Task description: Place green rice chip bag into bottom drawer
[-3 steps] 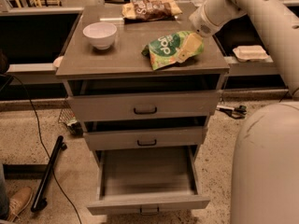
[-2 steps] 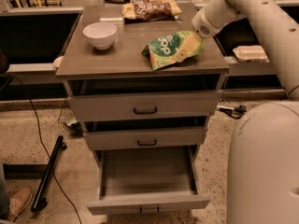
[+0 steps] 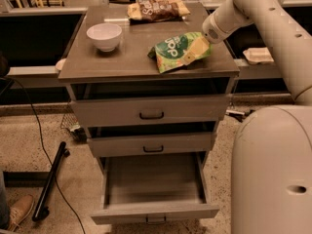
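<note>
The end effector (image 3: pixel 209 33) is seen at the right end of the green chip bag (image 3: pixel 178 50), its tip hidden against the bag's yellow patch. How far open it is, and whether the bag is held, cannot be told. The bag lies on the table (image 3: pixel 122 57), right of middle. The bottom drawer (image 3: pixel 155 212) is pulled out – its handle is hard to make out. A white bowl (image 3: pixel 104 35) and a brown snack bag (image 3: pixel 157 9) are set farther back.

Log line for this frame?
green rice chip bag: on cabinet top | gripper: at its right edge | bottom drawer: open, empty
</note>
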`<state>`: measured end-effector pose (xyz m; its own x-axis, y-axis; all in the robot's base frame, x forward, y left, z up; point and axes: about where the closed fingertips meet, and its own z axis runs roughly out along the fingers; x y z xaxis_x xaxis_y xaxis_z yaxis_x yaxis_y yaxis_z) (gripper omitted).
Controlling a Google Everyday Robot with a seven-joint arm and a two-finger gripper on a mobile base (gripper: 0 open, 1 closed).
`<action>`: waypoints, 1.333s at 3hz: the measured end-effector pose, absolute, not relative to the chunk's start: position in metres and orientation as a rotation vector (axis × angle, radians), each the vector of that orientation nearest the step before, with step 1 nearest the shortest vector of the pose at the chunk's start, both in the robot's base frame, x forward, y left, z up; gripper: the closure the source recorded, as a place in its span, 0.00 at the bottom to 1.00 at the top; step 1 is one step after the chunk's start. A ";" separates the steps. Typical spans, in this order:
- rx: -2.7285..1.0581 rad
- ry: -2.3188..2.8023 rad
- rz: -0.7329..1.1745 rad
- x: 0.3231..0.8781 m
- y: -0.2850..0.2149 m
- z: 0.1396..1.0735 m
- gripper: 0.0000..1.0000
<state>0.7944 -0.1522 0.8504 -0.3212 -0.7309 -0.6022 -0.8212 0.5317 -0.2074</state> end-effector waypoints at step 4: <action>-1.189 2.060 0.216 0.772 -0.154 0.877 0.85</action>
